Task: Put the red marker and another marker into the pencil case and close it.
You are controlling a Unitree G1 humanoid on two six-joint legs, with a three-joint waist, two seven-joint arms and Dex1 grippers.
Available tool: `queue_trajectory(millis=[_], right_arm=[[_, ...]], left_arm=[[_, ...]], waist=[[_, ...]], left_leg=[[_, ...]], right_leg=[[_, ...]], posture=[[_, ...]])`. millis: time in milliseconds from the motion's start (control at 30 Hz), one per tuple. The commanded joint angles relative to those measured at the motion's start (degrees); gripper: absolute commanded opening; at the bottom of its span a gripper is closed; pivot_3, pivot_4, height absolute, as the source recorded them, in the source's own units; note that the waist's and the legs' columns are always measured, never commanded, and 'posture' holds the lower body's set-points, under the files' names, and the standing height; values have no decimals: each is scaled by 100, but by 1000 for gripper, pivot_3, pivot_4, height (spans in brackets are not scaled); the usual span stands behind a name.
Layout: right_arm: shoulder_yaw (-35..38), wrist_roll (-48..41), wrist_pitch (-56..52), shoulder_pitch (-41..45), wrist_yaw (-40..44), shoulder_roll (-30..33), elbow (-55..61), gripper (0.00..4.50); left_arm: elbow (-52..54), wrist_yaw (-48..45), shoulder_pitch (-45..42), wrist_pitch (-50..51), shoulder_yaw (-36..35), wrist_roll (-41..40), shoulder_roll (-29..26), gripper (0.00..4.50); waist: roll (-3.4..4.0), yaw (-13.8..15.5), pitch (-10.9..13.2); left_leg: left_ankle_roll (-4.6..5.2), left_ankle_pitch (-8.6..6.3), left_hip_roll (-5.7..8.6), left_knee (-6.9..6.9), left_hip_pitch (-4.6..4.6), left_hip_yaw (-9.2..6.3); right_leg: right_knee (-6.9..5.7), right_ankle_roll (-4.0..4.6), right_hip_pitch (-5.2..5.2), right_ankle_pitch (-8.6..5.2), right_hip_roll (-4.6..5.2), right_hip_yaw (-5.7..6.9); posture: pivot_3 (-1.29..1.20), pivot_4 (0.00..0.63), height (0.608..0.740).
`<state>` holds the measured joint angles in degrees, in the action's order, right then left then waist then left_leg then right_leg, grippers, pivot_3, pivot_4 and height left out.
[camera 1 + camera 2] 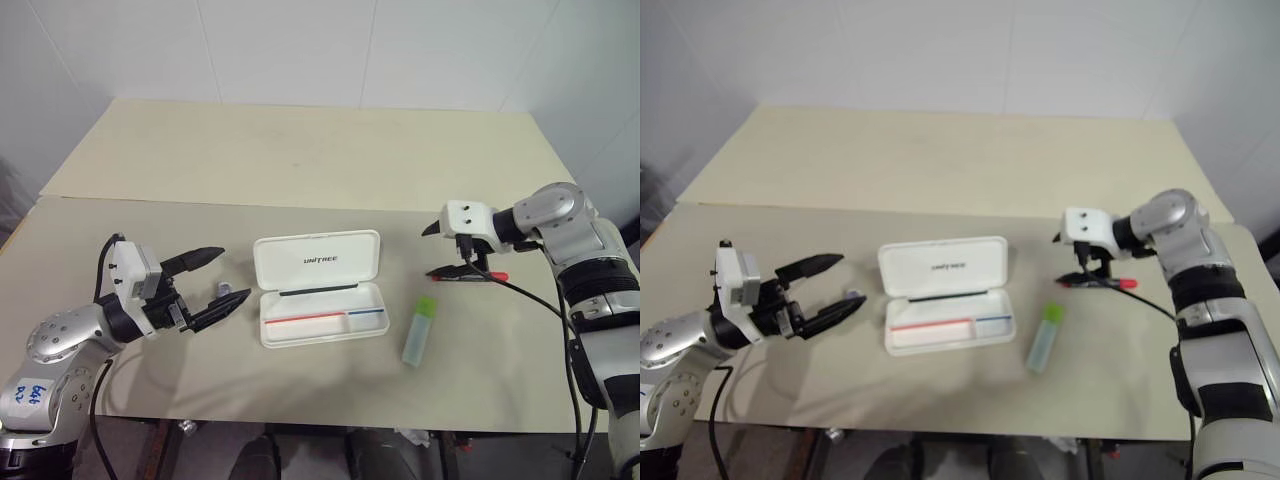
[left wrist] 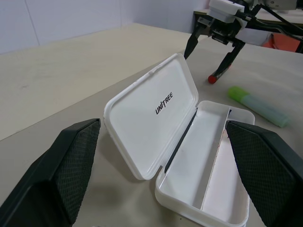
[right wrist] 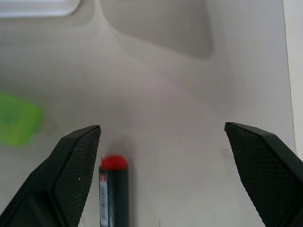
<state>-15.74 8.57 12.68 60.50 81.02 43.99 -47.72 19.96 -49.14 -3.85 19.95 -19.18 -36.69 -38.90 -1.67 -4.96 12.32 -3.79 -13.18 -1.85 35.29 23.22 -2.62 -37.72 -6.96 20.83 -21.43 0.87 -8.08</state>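
Observation:
The white pencil case (image 1: 290,272) lies open at the table's middle, its lid with UNITREE lettering tipped back and a red-and-blue stripe in the tray. To its right lies the pale green marker (image 1: 419,332) with a lime cap. Further right, the red marker (image 1: 478,276) rests flat on the table, directly below my right gripper (image 1: 436,251), which is open and angled down over it without touching. In the right wrist view the red marker's end (image 3: 112,187) sits beside one finger. My left gripper (image 1: 224,277) hangs open just left of the case, holding nothing.
A small grey-blue object (image 1: 852,293) lies by the left gripper's lower finger. A black cable (image 1: 535,300) trails from my right wrist across the table. A second table (image 1: 320,150) adjoins at the back. The front edge (image 1: 330,418) is near the case.

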Motion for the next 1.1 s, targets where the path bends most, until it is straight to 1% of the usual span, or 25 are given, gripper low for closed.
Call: queue_trajectory(millis=[33,233,500,633,767,800,833,967,1100], right_arm=[[23,68,83,109,176,232,89,4452],[2,248,144,-23,202,395,105,4452],[-128,538,256,-179,58,353,-79,4452],[-240,687,227,-185,-98,279,-252,4452],[-381,997,237,-110,-499,170,-589,4452],[-400,1039,257,-93,-553,157,-649,4066],[-408,1054,278,-80,-576,148,-689,3852],[-423,1040,275,-25,-589,97,-767,2612],[-424,1068,291,31,-646,67,-861,1199]], left_arm=[[201,7,10,-47,-118,-130,2,4500],[178,15,0,-60,-76,-112,33,4500],[151,15,-57,-64,-44,-90,45,4500],[178,34,-29,-60,-59,-89,43,4500],[235,56,41,-46,-106,-108,29,4500],[246,62,56,-44,-121,-113,27,4500],[258,70,69,-43,-130,-116,25,4500],[292,91,105,-37,-151,-130,17,4500],[326,120,134,-35,-153,-131,21,4500]], waist=[[0,0,0],[1,-4,0],[1,-1,0],[1,0,0],[-3,-22,-2],[-5,-30,-3],[-8,-36,-5],[-11,-55,-6],[-9,-89,-2]], left_leg=[[0,0,0,0,0,0],[0,0,1,0,0,0],[0,0,1,2,-1,0],[0,0,1,4,-1,0],[0,0,4,7,-9,0],[0,0,3,11,-16,0],[0,0,3,18,-21,-1],[9,0,6,60,-32,-2],[30,12,10,74,-48,4]], right_leg=[[0,0,0,0,0,0],[-1,0,0,0,0,0],[-3,0,0,0,-1,-1],[-2,0,-1,0,0,0],[-2,0,-12,0,-4,0],[-2,0,-19,0,-6,0],[-3,-1,-26,1,-6,0],[-3,-13,-58,20,-7,-2],[15,-16,-87,45,-5,-11]], posture=[[0,150,740],[0,150,740],[0,150,740],[0,150,740],[0,150,740],[0,150,740],[0,150,740],[0,150,740],[0,150,740]])
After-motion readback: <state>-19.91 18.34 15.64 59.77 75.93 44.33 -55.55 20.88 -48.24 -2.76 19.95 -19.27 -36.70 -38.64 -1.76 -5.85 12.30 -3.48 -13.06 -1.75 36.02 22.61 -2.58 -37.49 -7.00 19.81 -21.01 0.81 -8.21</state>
